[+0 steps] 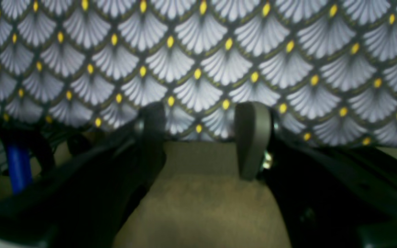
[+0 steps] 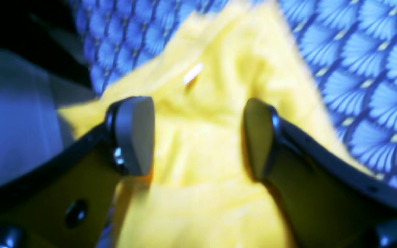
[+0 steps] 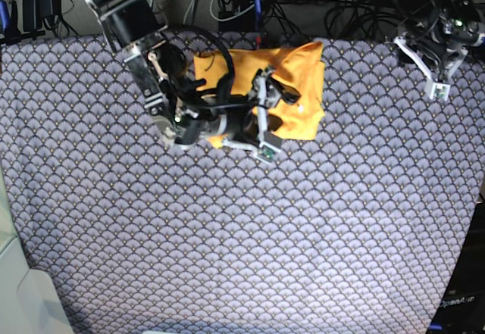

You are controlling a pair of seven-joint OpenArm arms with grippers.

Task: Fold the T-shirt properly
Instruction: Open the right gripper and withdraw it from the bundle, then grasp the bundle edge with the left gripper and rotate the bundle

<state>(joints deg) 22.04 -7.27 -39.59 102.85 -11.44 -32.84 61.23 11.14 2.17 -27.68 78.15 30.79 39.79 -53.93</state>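
Two grippers, both open: my right gripper [image 2: 198, 137] hangs over the T-shirt [image 3: 299, 84], my left gripper [image 3: 433, 73] sits far off.

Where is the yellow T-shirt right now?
In the base view, the T-shirt lies bunched at the far edge of the patterned cloth, under the open right gripper.

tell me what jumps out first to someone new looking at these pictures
The yellow-orange cotton T-shirt lies bunched near the far edge of the blue-grey scallop-patterned cloth. The right gripper hovers over it with its jaws open. The left gripper hangs open at the far corner, away from the shirt.
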